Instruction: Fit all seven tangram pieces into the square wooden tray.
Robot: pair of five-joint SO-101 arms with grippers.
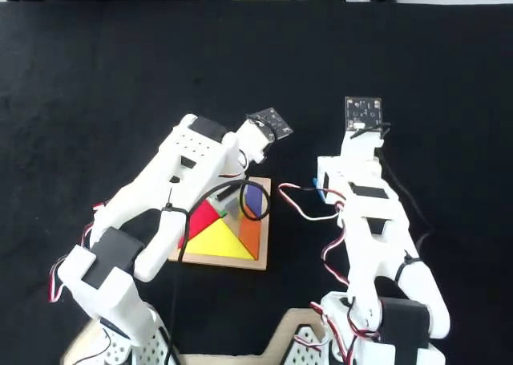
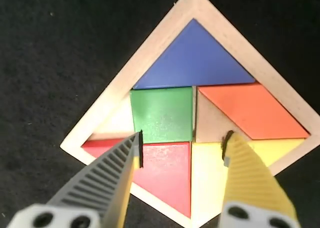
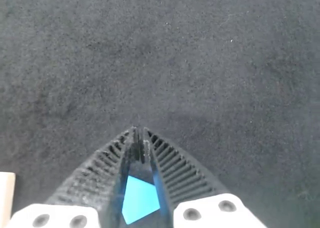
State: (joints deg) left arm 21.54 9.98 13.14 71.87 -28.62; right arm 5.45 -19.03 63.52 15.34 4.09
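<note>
My left end effector (image 2: pixel 183 137) hangs released over the square wooden tray (image 2: pixel 150 42). Its two fingers are spread wide with nothing between them, and their tips sit above the place where the green square (image 2: pixel 161 114) meets the red triangle (image 2: pixel 165 170) and the yellow triangle (image 2: pixel 207 173). The tray lies flat on the black table (image 1: pixel 417 60), between my two arms and partly under the left one. Inside it, the blue triangle (image 2: pixel 195 60) fills one corner, its long edge against the green square and the orange parallelogram (image 2: pixel 252 110). The parallelogram runs along the rim beside the yellow triangle. The red and yellow triangles lie side by side, touching along a straight edge. A small light brown triangular piece lies between the green square, the orange parallelogram and the yellow triangle. On the other side of the green square, against the rim, there is a paler triangular patch, and I cannot tell whether it is bare wood or a piece. My right end effector (image 3: pixel 139 134) is clenched, fingertips meeting, with a light blue piece (image 3: pixel 140 198) lying on the table beneath, seen between the fingers farther back. It hangs over the table just beside the tray, not touching it.
</note>
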